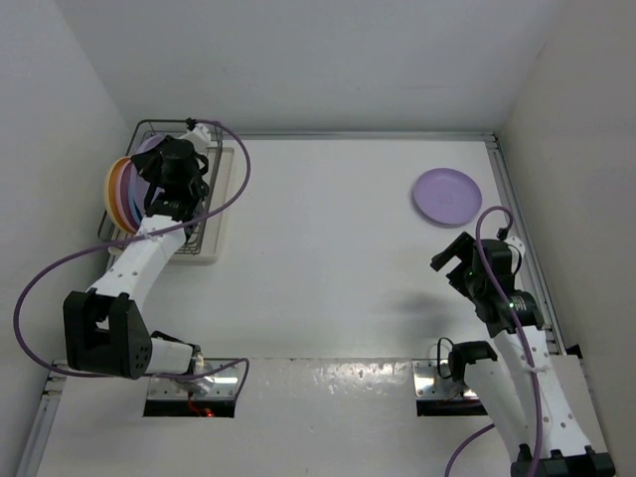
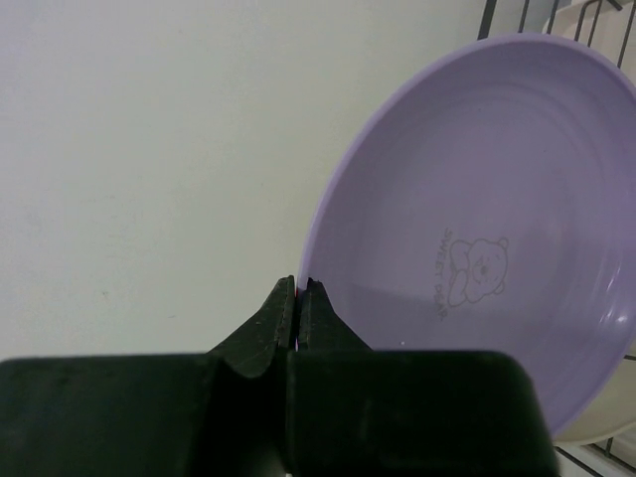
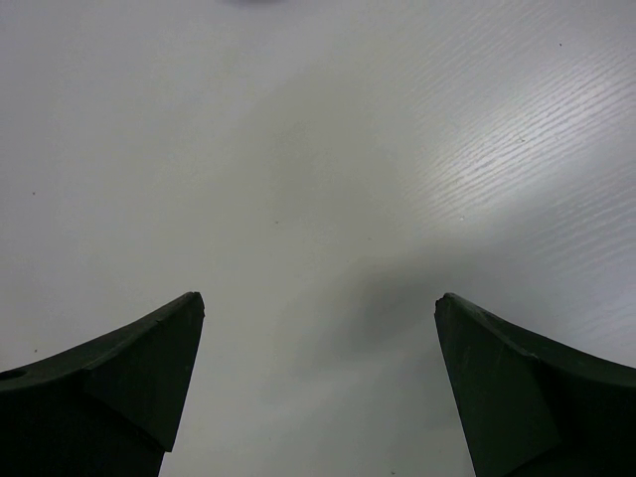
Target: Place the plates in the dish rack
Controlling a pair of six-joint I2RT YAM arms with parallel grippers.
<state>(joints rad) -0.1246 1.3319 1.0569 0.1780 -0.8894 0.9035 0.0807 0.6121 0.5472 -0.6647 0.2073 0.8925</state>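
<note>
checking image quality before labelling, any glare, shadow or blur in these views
Top external: even light, soft shadow on the table beside the right gripper. Left wrist: lilac plate sharp, bear print readable, no glare. Right wrist: streaky sheen on the table, dim shadow between the fingers.

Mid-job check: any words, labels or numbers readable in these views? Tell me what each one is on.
"SWEET" plus a second word too faint to read: printed beside a small bear outline on the inner face of the lilac plate in the dish rack, left wrist view.
Second lilac plate, lying on the table: too small in the top view to show any print.
Nothing else readable.
</note>
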